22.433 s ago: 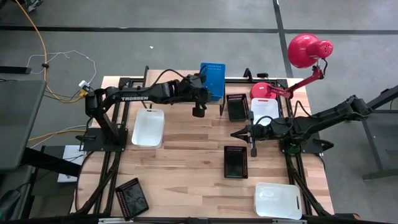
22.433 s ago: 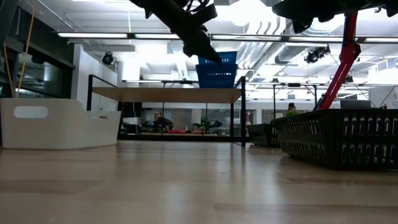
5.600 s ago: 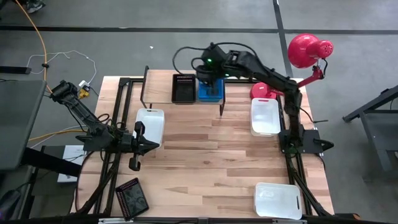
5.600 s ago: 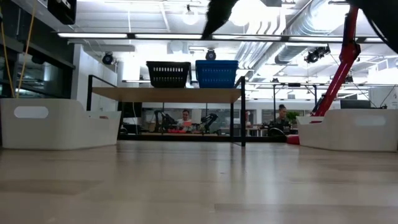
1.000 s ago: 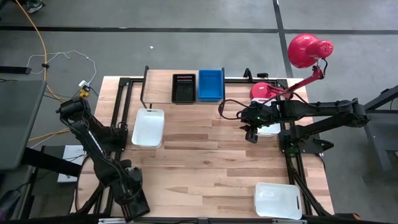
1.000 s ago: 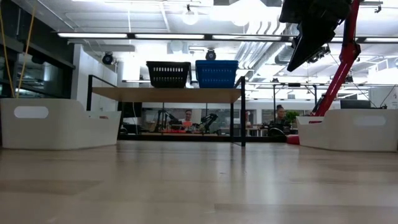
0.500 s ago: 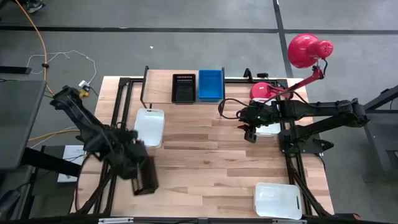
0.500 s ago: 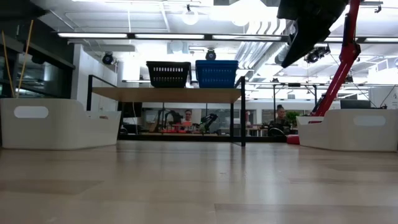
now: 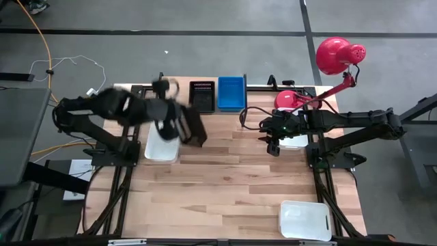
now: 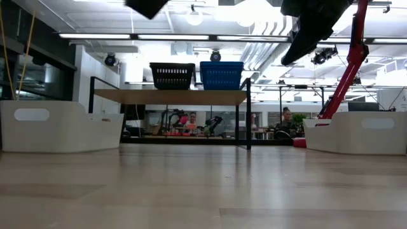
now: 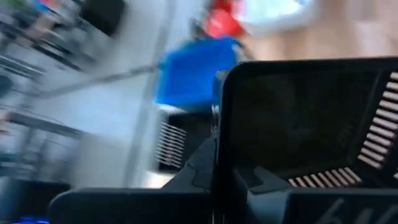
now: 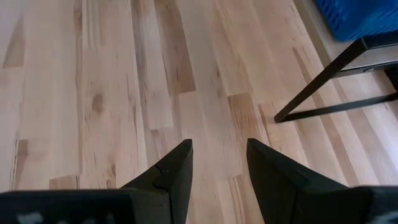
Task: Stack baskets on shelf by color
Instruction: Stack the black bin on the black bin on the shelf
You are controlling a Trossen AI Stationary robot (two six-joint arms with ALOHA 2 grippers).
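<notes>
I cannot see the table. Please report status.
Left gripper shut on black basket, airborne near shelf. Right gripper open, empty. Nothing blocking.

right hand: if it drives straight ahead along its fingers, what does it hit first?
Most likely the bare wooden tabletop. The right hand is open and empty, angled down at the planks. The shelf leg stands off to one side, outside that line, though depth is unclear.

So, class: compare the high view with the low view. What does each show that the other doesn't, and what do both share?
Only the high view: the left gripper carrying a black basket, a third white basket at the near right, and the red lamp's head.

Only the low view: the room behind the table, with people in it.

Both: the shelf with its black basket and blue basket, plus two white baskets.
</notes>
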